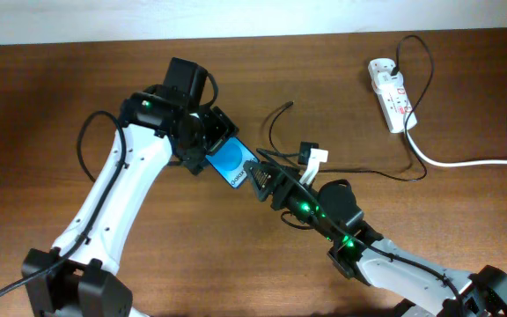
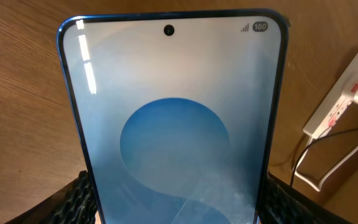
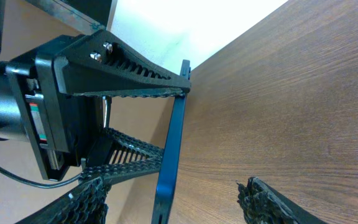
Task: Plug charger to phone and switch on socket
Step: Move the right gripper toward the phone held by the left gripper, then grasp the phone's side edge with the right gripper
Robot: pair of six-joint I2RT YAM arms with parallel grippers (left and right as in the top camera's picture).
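Observation:
My left gripper [image 1: 202, 145] is shut on the phone [image 1: 229, 162], holding it by its long edges and tilted above the table. In the left wrist view the phone's blue screen [image 2: 173, 124] fills the frame, with a jaw on each side at the bottom. My right gripper [image 1: 259, 179] is open at the phone's lower end. In the right wrist view the phone shows edge-on [image 3: 174, 143] between the spread fingers [image 3: 178, 198], which do not touch it. The black charger cable [image 1: 275, 132] lies on the table with its plug tip [image 1: 290, 104] free. The white socket [image 1: 391, 92] is at the far right.
The socket's thick white cord [image 1: 465, 162] runs off the right edge. A small white block [image 1: 312, 157] is part of my right gripper. The socket [image 2: 347, 99] and cord [image 2: 319, 180] also show in the left wrist view. The wooden table [image 1: 42, 106] lies beneath everything.

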